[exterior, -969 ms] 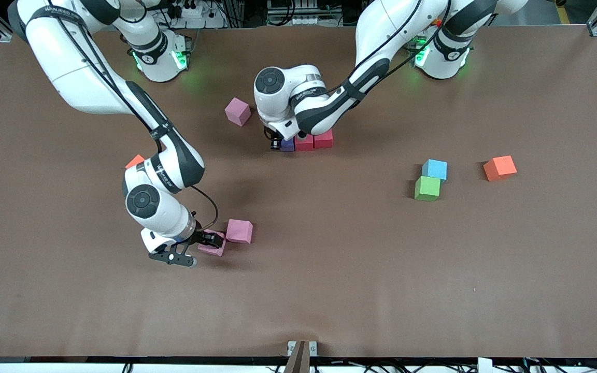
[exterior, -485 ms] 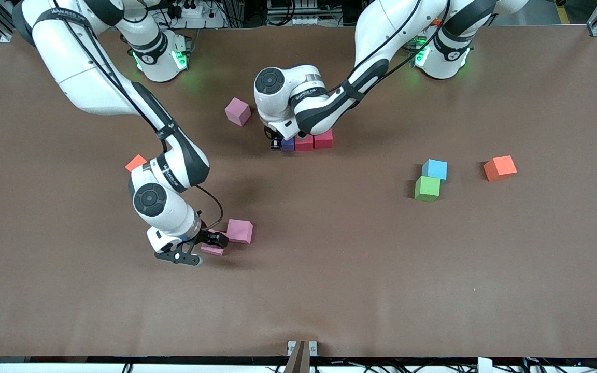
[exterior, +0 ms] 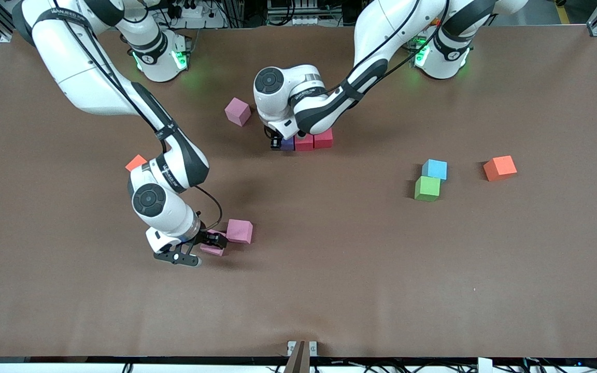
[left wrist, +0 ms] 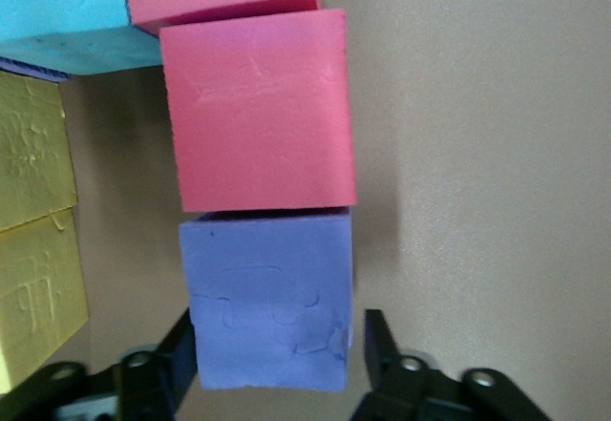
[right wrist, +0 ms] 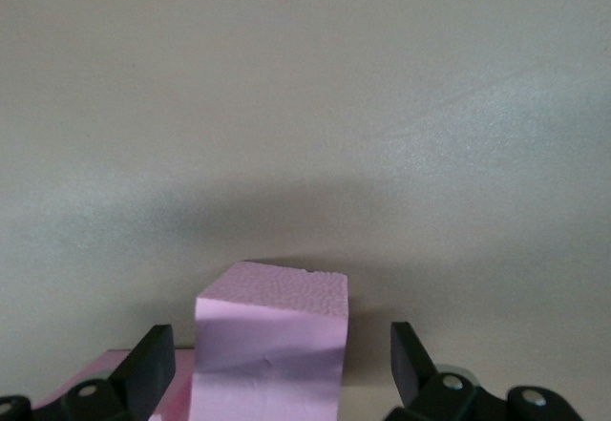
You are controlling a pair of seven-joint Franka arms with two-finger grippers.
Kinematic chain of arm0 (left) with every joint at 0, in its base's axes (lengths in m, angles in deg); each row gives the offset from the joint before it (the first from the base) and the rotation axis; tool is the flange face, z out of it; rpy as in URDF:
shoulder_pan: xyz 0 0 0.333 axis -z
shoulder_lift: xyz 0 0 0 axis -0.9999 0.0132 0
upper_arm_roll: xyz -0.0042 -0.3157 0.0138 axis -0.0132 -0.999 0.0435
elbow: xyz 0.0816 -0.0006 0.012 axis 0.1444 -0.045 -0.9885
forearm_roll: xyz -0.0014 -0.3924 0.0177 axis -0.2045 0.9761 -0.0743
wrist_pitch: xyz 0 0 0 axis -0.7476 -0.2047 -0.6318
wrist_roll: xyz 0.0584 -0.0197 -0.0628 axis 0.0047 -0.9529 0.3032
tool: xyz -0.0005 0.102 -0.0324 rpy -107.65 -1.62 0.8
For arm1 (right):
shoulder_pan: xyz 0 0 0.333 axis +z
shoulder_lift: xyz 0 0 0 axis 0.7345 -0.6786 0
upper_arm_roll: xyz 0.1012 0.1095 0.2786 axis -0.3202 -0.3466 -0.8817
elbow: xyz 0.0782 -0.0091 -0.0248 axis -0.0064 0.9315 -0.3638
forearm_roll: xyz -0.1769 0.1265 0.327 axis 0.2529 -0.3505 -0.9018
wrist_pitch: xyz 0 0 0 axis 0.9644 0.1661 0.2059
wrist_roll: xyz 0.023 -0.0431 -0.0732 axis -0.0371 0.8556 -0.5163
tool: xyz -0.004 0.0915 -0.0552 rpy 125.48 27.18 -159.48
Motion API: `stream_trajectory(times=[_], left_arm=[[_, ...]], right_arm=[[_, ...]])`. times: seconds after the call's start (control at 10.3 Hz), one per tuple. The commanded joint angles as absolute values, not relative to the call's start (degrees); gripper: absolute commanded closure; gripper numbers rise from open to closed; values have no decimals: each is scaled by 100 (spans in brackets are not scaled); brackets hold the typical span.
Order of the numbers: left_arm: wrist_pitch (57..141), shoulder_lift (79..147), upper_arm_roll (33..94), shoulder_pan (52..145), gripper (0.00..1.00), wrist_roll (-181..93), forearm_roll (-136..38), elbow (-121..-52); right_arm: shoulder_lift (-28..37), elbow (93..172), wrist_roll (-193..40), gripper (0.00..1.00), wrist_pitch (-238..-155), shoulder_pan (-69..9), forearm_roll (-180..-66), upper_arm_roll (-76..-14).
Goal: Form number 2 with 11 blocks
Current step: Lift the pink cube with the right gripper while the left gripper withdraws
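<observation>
- Right gripper (exterior: 204, 249) sits lowest toward the front camera, down at the table (exterior: 329, 290) over a pink block (exterior: 211, 249). Its fingers (right wrist: 148, 368) stand wide apart.
- In the right wrist view one pink cube shows between those fingers and the edge of another shows beside one finger. I cannot tell whether either finger touches a cube.
- A second pink block (exterior: 239, 231) lies just beside the first, slightly farther from the camera.
- A green block (exterior: 427, 188) rests toward the left arm's end of the table, touching a light blue block (exterior: 435, 169) that lies just farther back.
- An orange block (exterior: 499, 168) sits near that pair, closer to the left arm's end of the table.
- Another orange block (exterior: 134, 162) peeks out from under the right arm.
- The unfinished number 2 (exterior: 306, 142) lies mid-table, showing in the front view only as a tight row of a purple block (exterior: 287, 145) and two red blocks (exterior: 304, 143) (exterior: 323, 139).
- The left wrist view also shows a light blue cube (left wrist: 57, 6) and two yellow cubes (left wrist: 33, 154) (left wrist: 38, 297) alongside that row.
- Left gripper (exterior: 278, 144) is down at the row's purple end. Its jaws straddle the purple cube a little wider than the cube itself, and a sliver of table shows beside one finger (left wrist: 377, 345).
- A third pink block (exterior: 238, 111) lies farthest back, near the left arm's wrist, alone.
</observation>
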State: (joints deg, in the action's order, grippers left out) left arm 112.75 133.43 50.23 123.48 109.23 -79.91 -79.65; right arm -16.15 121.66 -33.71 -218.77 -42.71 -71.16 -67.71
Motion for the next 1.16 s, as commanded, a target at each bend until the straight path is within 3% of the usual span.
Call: stream_trajectory(times=[0.0, 0.48, 0.68, 0.87, 1.07], left_arm=[[11264, 13242, 5002, 12414, 0, 12078, -8219, -8074], [11036, 12777, 4888, 12317, 0, 12210, -8052, -8091], [10992, 12443, 4897, 12230, 0, 12157, -8052, -8091], [10730, 12136, 4897, 11940, 0, 11721, -8052, -8091], [9836, 11714, 4905, 11791, 0, 11010, -8174, -8100]], right_arm=[[-1728, 11893, -3265, 0, -21802, -4173, -7136, -6697], [-1939, 11928, -3019, 0, -21890, -3989, -7119, -6575], [-1948, 11937, -3028, 18, -21899, -3962, -7119, -6557], [-1940, 11946, -3028, 28, -21890, -3953, -7101, -6469], [-1905, 11946, -3028, 44, -21838, -3953, -7101, -6460]])
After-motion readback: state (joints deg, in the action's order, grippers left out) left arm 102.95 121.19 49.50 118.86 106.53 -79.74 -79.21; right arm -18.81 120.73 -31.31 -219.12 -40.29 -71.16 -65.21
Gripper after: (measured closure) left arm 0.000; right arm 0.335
